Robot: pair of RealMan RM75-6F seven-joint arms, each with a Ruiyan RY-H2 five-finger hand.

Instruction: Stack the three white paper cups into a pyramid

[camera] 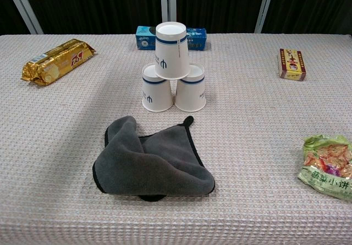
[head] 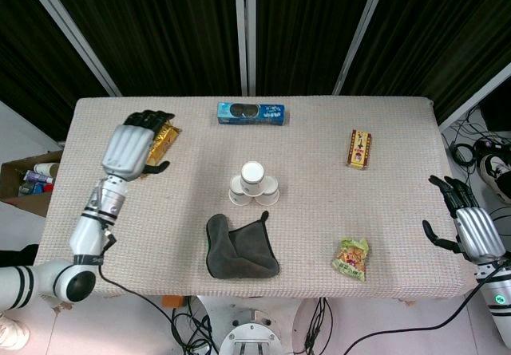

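Note:
Three white paper cups with blue bands stand upside down at the table's middle. The top cup (camera: 172, 50) (head: 252, 172) rests on the lower left cup (camera: 157, 88) and the lower right cup (camera: 191, 88), forming a pyramid. My left hand (head: 130, 145) hovers far to the left above the gold packet, fingers spread and empty; the chest view does not show it. My right hand (head: 471, 226) hangs open past the table's right edge, holding nothing.
A grey cloth (camera: 151, 161) lies crumpled in front of the cups. A gold snack packet (camera: 55, 60) sits at the left, a blue box (camera: 195, 38) behind the cups, a small red-yellow box (camera: 291, 64) at the right, a green snack bag (camera: 328, 165) front right.

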